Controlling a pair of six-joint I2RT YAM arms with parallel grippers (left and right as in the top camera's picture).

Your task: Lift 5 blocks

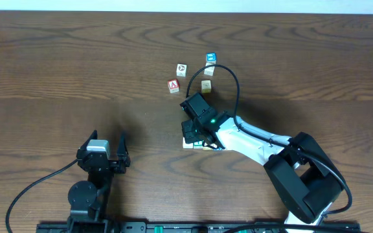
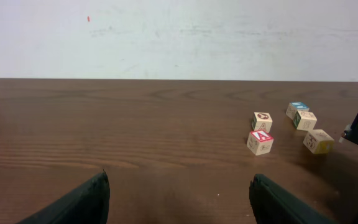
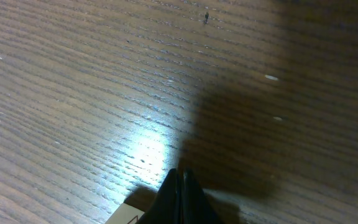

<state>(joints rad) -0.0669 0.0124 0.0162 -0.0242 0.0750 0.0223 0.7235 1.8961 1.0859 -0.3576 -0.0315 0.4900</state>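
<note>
Several blocks (image 2: 319,141) lie scattered on the table (image 2: 104,124), the left gripper (image 2: 179,199) spread wide and empty, the right gripper (image 3: 180,183) pinched tight on nothing beside a pale block (image 3: 126,216).

Red "A" on one cube (image 2: 260,142)

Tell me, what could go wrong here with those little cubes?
1. The right end effector is shut with nothing between its fingers, right next to a pale block. If it moves sideways, it may shove the block instead of gripping it.
2. The red "A" cube sits close in front of a cream cube. Reaching for the cream one could bump or grab the wrong cube.
</note>
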